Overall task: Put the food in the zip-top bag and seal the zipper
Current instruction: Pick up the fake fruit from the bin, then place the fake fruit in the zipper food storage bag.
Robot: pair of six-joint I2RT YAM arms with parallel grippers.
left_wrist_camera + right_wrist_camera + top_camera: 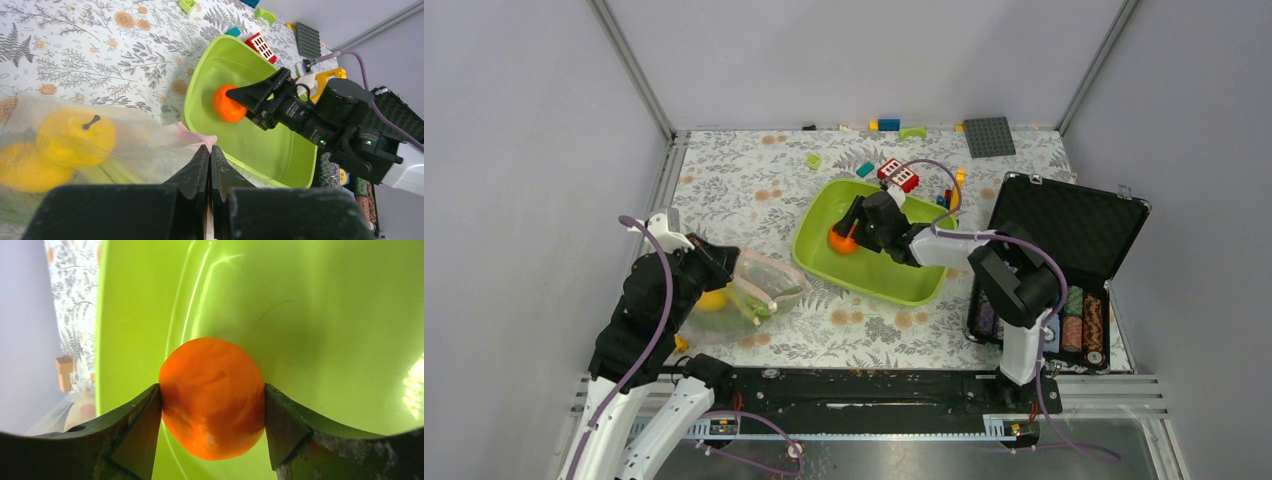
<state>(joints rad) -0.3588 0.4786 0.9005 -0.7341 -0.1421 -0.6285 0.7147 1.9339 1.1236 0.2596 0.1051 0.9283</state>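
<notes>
My right gripper (846, 238) is shut on the orange-red round fruit (212, 397), inside the lime-green tray (894, 280); the fruit also shows in the top view (841, 242) and the left wrist view (228, 103). My left gripper (210, 148) is shut on the pinkish zipper edge (197, 136) of the clear zip-top bag (759, 290), which lies left of the tray. Inside the bag are two yellow fruits (75, 137) and green stalks (112, 172), the cucumber or the leek.
Small coloured bricks (899, 176) and a grey baseplate (989, 136) lie at the back. An open black case (1064, 260) with poker chips stands at the right. The enclosure's grey walls close in left and right.
</notes>
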